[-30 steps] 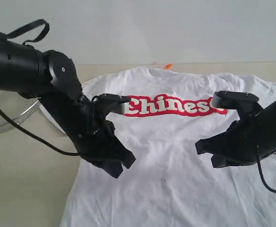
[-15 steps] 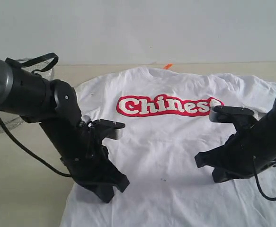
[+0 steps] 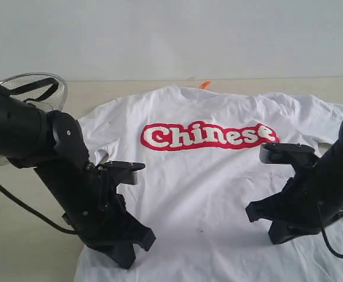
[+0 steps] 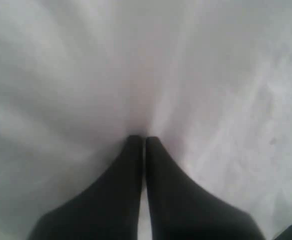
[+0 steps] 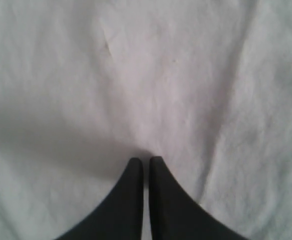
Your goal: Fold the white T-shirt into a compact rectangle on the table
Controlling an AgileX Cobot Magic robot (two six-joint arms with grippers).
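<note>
Exterior: the shirt (image 3: 212, 194) lies spread face-up on the table (image 3: 30, 235). It looks light, limp and quick to wrinkle, so I judge the hem or shoulders the best holds. The left pincer (image 3: 137, 245) and right pincer (image 3: 265, 222) sit low over its lower half, the lettering beyond them. Left wrist: jaws closed together, no cloth seen between them, shirt right at the tips. Right wrist: likewise closed, shirt beneath and all around.

white T-shirt (image 3: 212, 194): soft matt cloth | table (image 3: 12, 249): smooth matt | left claw (image 4: 144, 141), right claw (image 5: 146, 161): matt black plastic
</note>
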